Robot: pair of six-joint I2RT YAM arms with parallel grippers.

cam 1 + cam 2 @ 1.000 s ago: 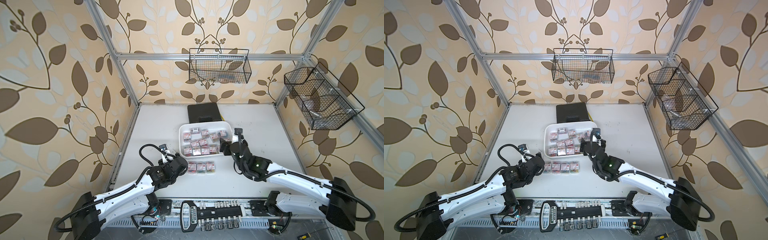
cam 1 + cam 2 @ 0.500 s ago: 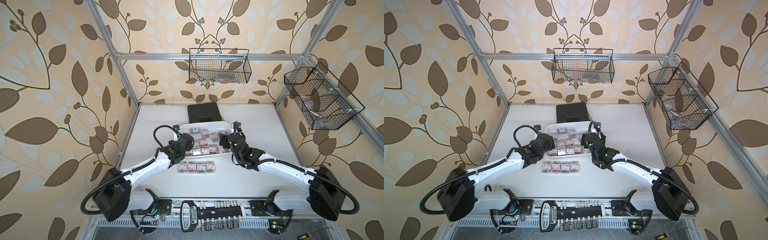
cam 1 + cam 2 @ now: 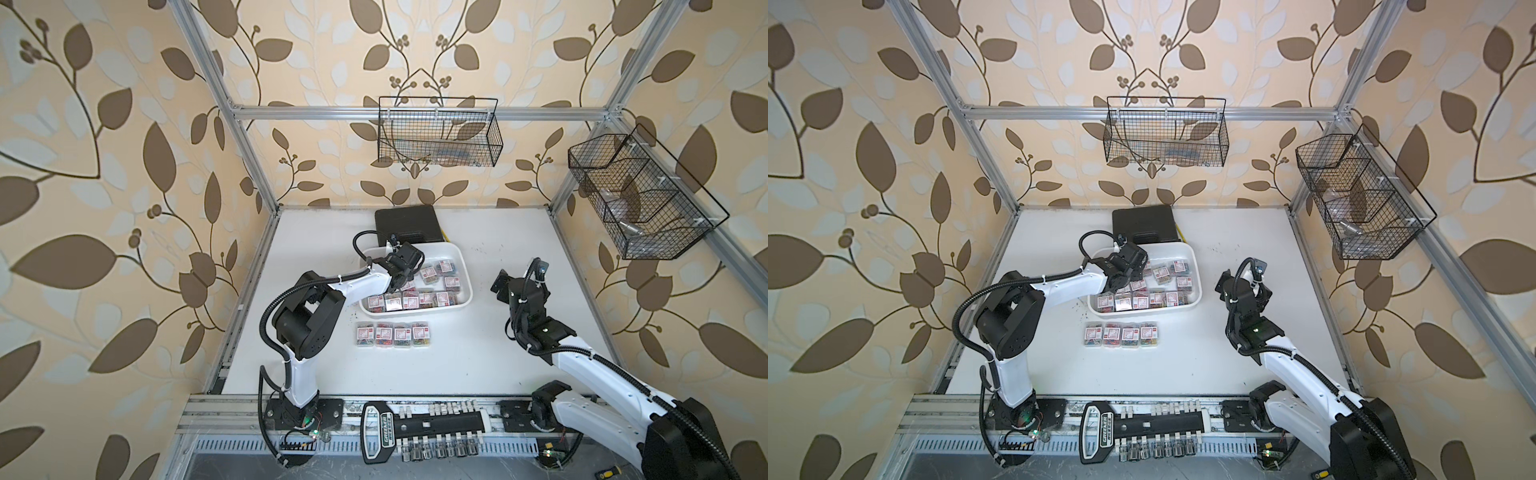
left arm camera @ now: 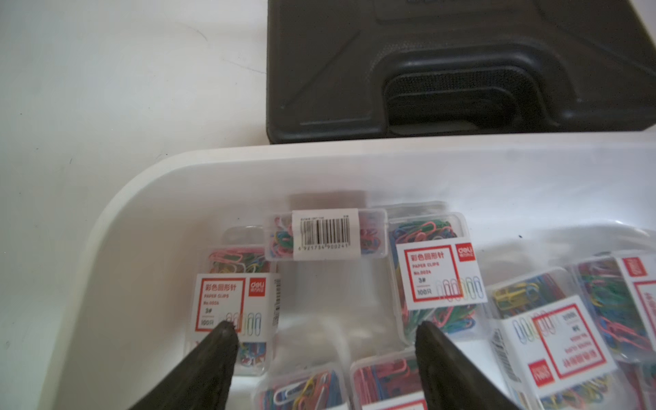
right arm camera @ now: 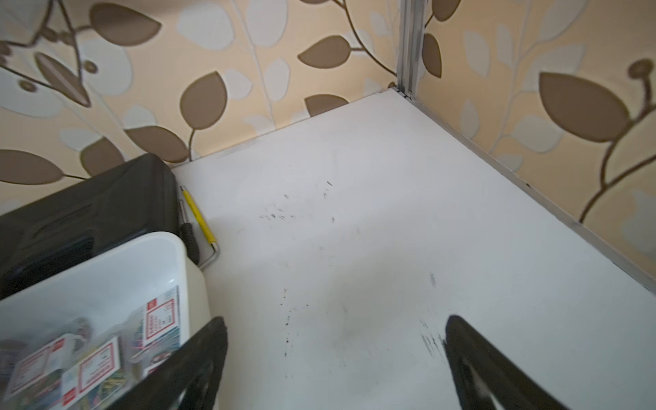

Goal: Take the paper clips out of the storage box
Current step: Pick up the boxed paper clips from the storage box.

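The storage box (image 3: 440,246), a shallow white tray, sits in the middle of both top views on the white worktop (image 3: 478,365), with a black hard case (image 3: 405,222) just above it in the frame. Most of the paper clip boxes (image 3: 415,300) lie inside it, packed tight along its lower wall and looser toward the upper right. A row of four boxes (image 3: 394,335) already lies on the worktop just below the tray. The left end effector (image 4: 324,332) hangs over the tray's upper left part with its jaws spread and nothing between them. In the left wrist view its fingers (image 4: 220,355) straddle a bare patch of tray floor between a corner box (image 4: 232,305) and a labelled box (image 4: 440,280). A barcoded box (image 4: 326,234) stands on edge against the wall beyond them. The right end effector (image 5: 333,324) is also wide open and empty, over bare worktop to the right of the tray. Each box looks light and rigid, but its clear plastic walls are probably smooth and slippery, and the loose clips inside may shift when it is lifted. A hard squeeze could pop the lid. The safest hold is likely across the short width, on the two long side walls near mid-length. A box with free space beside it should be easier to take than one from the crowded row.
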